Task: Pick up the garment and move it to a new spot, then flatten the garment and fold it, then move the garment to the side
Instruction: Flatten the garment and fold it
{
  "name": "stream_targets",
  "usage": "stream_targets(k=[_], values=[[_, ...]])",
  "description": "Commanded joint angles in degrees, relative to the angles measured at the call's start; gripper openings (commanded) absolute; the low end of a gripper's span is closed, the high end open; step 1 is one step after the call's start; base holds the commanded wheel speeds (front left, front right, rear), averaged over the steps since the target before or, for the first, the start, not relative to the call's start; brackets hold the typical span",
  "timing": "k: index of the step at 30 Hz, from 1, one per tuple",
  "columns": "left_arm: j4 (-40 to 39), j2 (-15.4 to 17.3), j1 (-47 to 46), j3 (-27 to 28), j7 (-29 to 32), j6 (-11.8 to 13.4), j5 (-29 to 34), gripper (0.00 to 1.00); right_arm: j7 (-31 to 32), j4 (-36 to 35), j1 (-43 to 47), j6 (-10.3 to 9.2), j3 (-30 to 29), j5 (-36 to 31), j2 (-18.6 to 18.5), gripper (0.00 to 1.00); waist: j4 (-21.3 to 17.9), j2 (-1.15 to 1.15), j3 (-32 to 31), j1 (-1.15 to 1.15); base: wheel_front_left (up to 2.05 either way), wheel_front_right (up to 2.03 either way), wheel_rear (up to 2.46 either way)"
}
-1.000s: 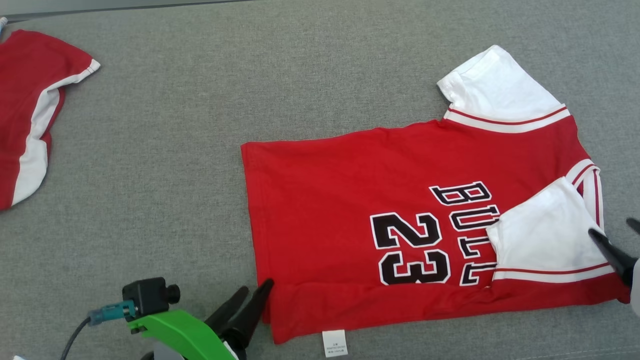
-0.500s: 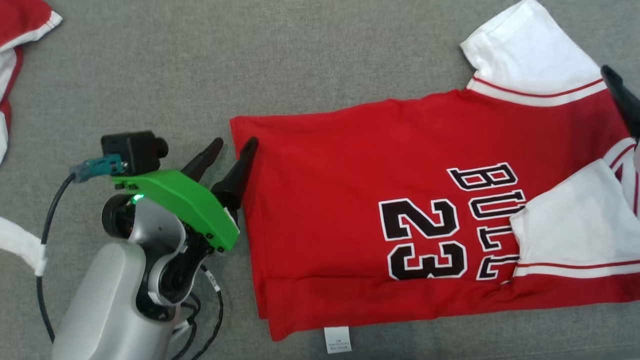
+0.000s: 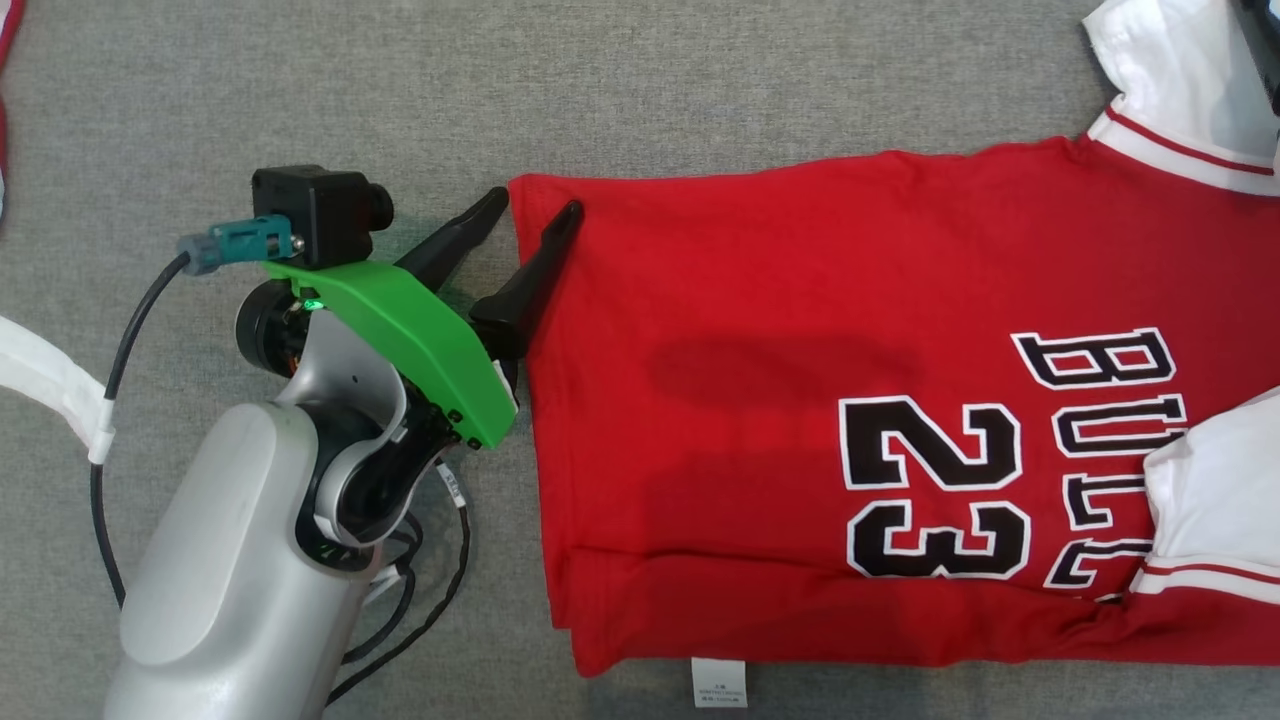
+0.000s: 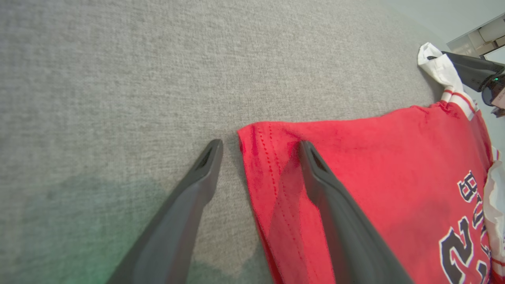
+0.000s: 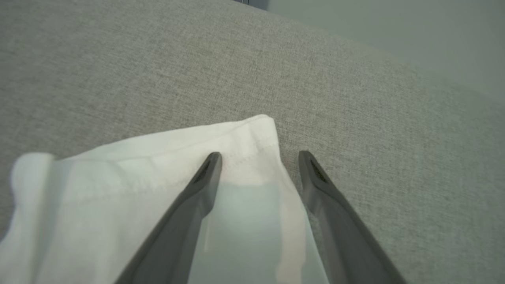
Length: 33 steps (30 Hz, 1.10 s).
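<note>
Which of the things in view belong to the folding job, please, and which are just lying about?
Job: red jersey; its white sleeve; left end effector; right end effector.
Lying about: sliver of another red garment at the left edge.

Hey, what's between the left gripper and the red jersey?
Nothing: the left wrist view shows the left gripper open, jaws straddling the hemmed corner of the jersey on the gray surface.

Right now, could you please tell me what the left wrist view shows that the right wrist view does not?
Left wrist view: the open left claw straddling a hem corner of the red jersey, plus its black print. Right wrist view: the stitched cuff of the white sleeve, between open fingers. Shared: the grey fabric surface, that sleeve and the right claw.
</note>
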Motion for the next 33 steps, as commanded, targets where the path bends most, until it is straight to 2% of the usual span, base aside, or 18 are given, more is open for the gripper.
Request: stream_targets(k=[1,2,3,4,5,6,11,16,22,28,33], values=[[2.3,0.0,0.2,-0.6,1.1,0.0,0.0,1.00,-0.1,1.1,-1.0,-0.08,0.5,-0.4,0.1,1.00,1.1,0.00,1.0,0.00,0.00,0.00,0.00],[2.4,-0.2,0.1,-1.1,1.4,-0.5,-0.4,0.96,0.3,1.9,-1.3,-0.07,1.0,0.3,0.5,1.00,1.2,0.00,1.1,0.00,0.00,0.00,0.00],[2.4,-0.5,0.0,-1.3,1.4,-0.8,-0.7,0.64,0.5,2.5,-1.5,-0.05,1.2,0.8,0.9,1.00,1.2,0.00,1.0,0.00,0.00,0.00,0.00],[2.5,-0.8,0.0,-1.5,1.5,-1.2,-1.1,0.37,0.5,2.8,-1.6,-0.03,1.7,1.2,1.1,0.80,1.1,0.00,1.0,0.00,0.00,0.00,0.00],[2.6,-1.0,0.0,-1.8,1.8,-1.7,-1.6,0.05,0.2,2.9,-1.7,-0.02,2.5,2.0,1.4,0.16,1.0,0.00,0.9,0.00,0.00,0.00,0.00],[2.7,-1.1,0.2,-1.9,1.8,-2.0,-2.0,0.00,0.1,3.1,-1.5,-0.01,3.1,2.9,1.6,0.00,0.9,0.00,0.7,0.00,0.00,0.00,0.00],[2.8,-1.3,2.0,-1.6,1.5,-3.5,-4.3,0.00,-2.5,2.4,-0.1,-0.05,4.2,5.0,0.1,0.00,-0.9,0.00,-1.5,0.00,0.00,0.00,0.00],[2.3,-0.1,3.7,0.4,-0.3,-2.9,-5.0,0.00,-7.6,-0.5,2.2,-0.05,2.3,8.1,-0.5,0.00,-3.0,0.00,-5.2,0.00,0.00,0.00,0.00],[-0.9,2.0,7.4,3.1,-3.3,-2.4,-5.0,0.00,-12.5,-6.8,10.7,-0.05,-2.2,10.9,-1.6,0.00,-5.3,0.00,-11.2,0.00,0.00,0.00,0.00],[-4.7,3.4,13.5,3.2,-4.7,-1.9,-4.8,0.00,-13.7,-14.9,25.3,-0.06,-8.6,12.7,0.7,0.00,-7.3,0.00,-16.6,0.00,0.00,0.00,0.00],[-9.7,4.4,20.7,3.5,-6.3,-0.2,-4.2,0.00,-14.1,-20.3,38.4,-0.06,-14.4,12.3,5.2,0.00,-9.1,0.00,-19.8,0.00,0.00,0.00,0.00]])
